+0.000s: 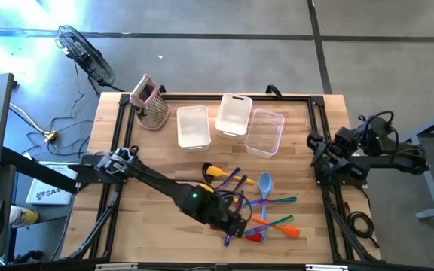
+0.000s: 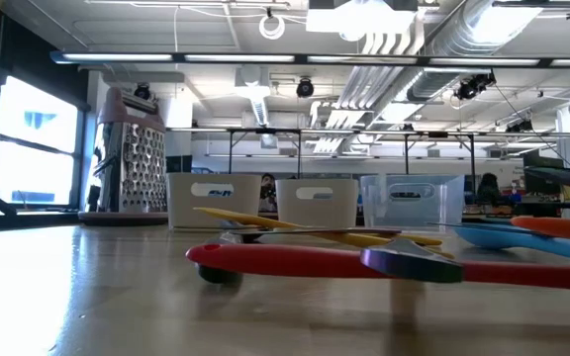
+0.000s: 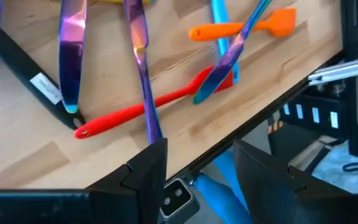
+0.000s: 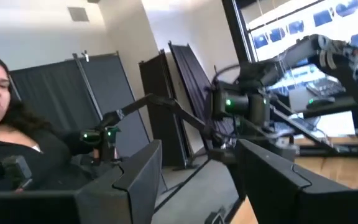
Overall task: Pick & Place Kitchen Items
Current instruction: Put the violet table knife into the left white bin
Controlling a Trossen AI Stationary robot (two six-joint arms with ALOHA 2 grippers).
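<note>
From above, our left gripper [image 1: 239,228] sits right over the near edge of the utensil pile [image 1: 258,203], close to the front of the table [image 1: 126,233]. Most of the pile fans out toward 12 and 2 o'clock from it. The purple utensil [image 1: 229,238] pokes out at about 7 o'clock, just beside it. The right gripper [image 1: 324,154] is parked way off at the right edge, so the left arm is clearly the nearer one.

At table height, no gripper shows, only the red spatula [image 2: 295,261] lying flat across the front with the yellow one [image 2: 310,228] behind it.

In the left wrist view, the gripper's fingers [image 3: 143,176] are apart. The purple utensil's handle [image 3: 143,81] runs lengthwise straight away from them, its near end appearing beside one tip, so we'd guess that's the pick. The red spatula [image 3: 135,112] crosses under it.

The right wrist view looks into the room, fingers apart, holding nothing.
</note>
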